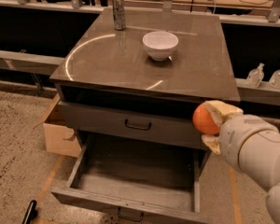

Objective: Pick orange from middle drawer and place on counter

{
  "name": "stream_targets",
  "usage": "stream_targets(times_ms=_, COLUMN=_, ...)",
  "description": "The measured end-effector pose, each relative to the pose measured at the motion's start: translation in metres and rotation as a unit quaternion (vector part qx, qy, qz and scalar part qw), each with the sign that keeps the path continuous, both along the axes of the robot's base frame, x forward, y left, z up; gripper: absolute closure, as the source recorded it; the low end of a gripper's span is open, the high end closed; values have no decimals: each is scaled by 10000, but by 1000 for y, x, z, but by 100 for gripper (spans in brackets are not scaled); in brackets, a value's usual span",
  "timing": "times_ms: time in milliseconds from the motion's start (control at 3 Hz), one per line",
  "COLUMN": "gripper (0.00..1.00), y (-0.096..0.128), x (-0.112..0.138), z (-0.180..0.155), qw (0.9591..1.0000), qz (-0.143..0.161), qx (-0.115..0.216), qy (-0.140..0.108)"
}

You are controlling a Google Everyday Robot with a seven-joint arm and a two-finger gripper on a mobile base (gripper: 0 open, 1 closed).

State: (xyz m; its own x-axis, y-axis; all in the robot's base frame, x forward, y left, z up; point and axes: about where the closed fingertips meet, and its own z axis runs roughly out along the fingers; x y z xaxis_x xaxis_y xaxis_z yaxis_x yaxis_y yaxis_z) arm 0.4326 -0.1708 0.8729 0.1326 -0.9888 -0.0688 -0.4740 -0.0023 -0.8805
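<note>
The orange (pixel 203 120) is held clear of the drawer. It is clamped between the two pale fingers of the gripper (pixel 208 124), one finger (pixel 222 109) laid over its top and the other tucked beneath it. Gripper and fruit are seen by the cabinet's right front corner, above the right wall of the middle drawer (pixel 130 200) and a little above the level of the worktop (pixel 200 73), touching neither. The white arm (pixel 256 146) is seen coming in from the lower right corner. The middle drawer is pulled wide open, its grey floor exposed and a small dark handle shown on its front. Above it, the upper drawer front (pixel 107 120) is shut, with its handle (pixel 137 124) near the middle. On the worktop a white bowl (pixel 160 44) is set a little right of centre, a metal can (pixel 118 12) is stood upright near the back edge, and a pale arc is traced across the left half. A cardboard box (pixel 58 134) is lodged on the floor just left of the cabinet — flap open — and two pump bottles (pixel 255 75) are lined up on a ledge at the right.
</note>
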Motion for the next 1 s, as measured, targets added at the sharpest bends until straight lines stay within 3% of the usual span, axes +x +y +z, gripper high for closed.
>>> stream_targets(times_ms=333, gripper=100, y=2, x=50, z=43, qw=9964, qz=429, qx=139, qy=-716)
stream_targets(times_ms=667, gripper=100, y=-1, x=76, z=76, qw=9911, qz=636, qx=187, qy=-1158)
stream_targets(times_ms=1000, gripper=100, y=-14, x=77, z=103, qw=9844, qz=761, qx=447, qy=-1524)
